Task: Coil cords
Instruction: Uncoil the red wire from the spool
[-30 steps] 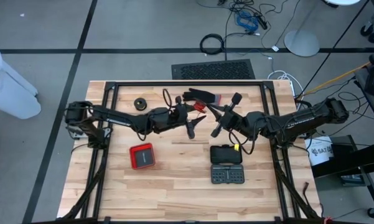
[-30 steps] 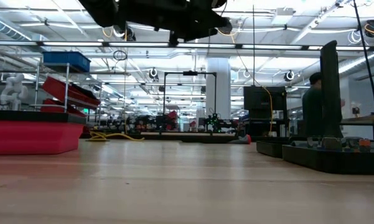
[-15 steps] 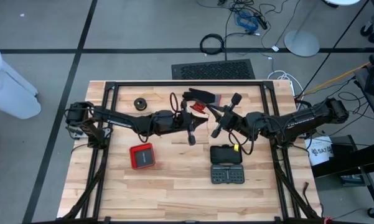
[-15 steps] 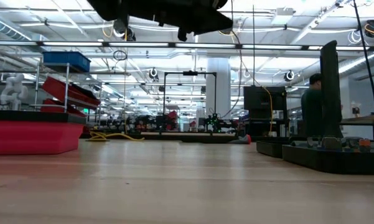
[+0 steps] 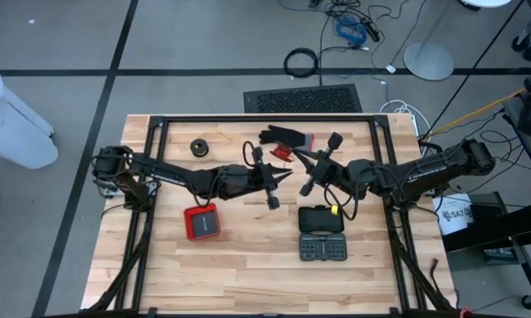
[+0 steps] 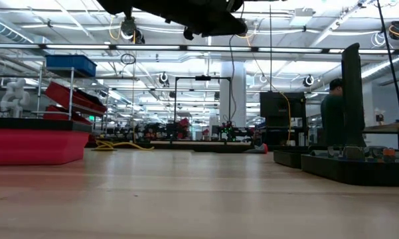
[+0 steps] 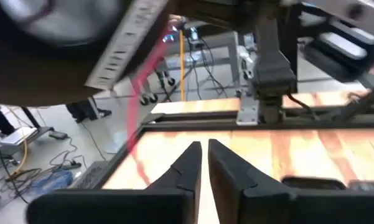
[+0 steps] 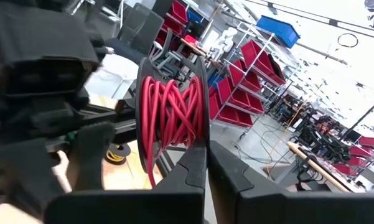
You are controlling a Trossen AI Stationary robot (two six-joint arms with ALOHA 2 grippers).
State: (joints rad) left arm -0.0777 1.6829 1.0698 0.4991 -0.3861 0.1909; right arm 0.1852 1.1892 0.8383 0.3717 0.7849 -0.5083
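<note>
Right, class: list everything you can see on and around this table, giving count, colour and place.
cord reel: one, red cord on a black reel, between the two grippers
cord bundle: one, black, left of the glove
glove: one, black with red cuff, beyond the grippers
box: one, red, under the left arm
cases: two, black, under the right arm
table: one, light wood
left gripper: dark, mid-table
right gripper: dark, shut on the cord reel

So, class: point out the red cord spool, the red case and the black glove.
red cord spool (image 8: 171, 115): right wrist view, on the wound red cord.
red case (image 5: 201, 222): high view, lid centre.
black glove (image 5: 281, 136): high view, palm.
</note>
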